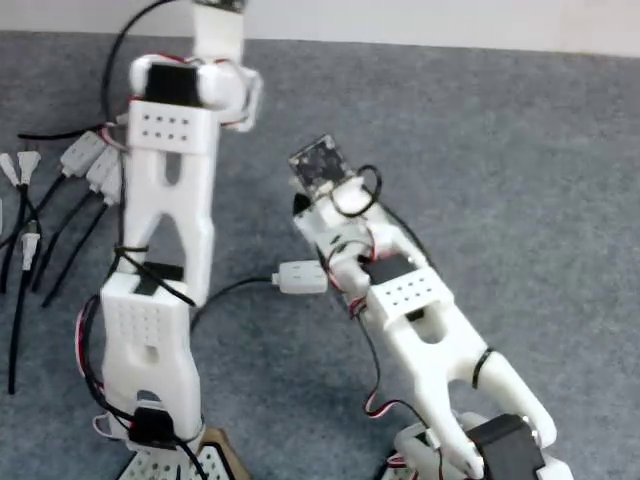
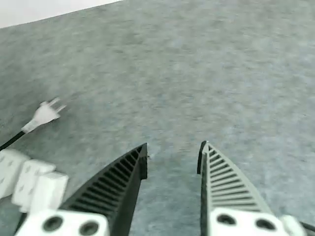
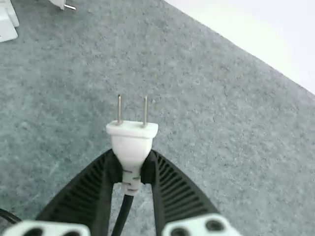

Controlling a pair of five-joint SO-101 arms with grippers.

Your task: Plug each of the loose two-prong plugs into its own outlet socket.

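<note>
My right gripper (image 3: 131, 158) is shut on a white two-prong plug (image 3: 131, 137), held by its neck above the grey carpet. Its prongs point away from the wrist and its black cord hangs down between the fingers. My left gripper (image 2: 173, 150) stands open over bare carpet with nothing between its fingers. A loose white plug (image 2: 44, 114) lies on the carpet off to one side of it. White outlet sockets (image 2: 29, 179) sit close by the left wrist. In the high view the sockets (image 1: 92, 160) lie at the far left, with loose plugs (image 1: 20, 166) beside them.
A white block on a black cord (image 1: 300, 277) lies between the two arms. Black cords (image 1: 55, 245) trail over the carpet at the left. The left arm (image 1: 165, 200) stretches toward the back edge, where the carpet meets a pale wall (image 1: 450, 20).
</note>
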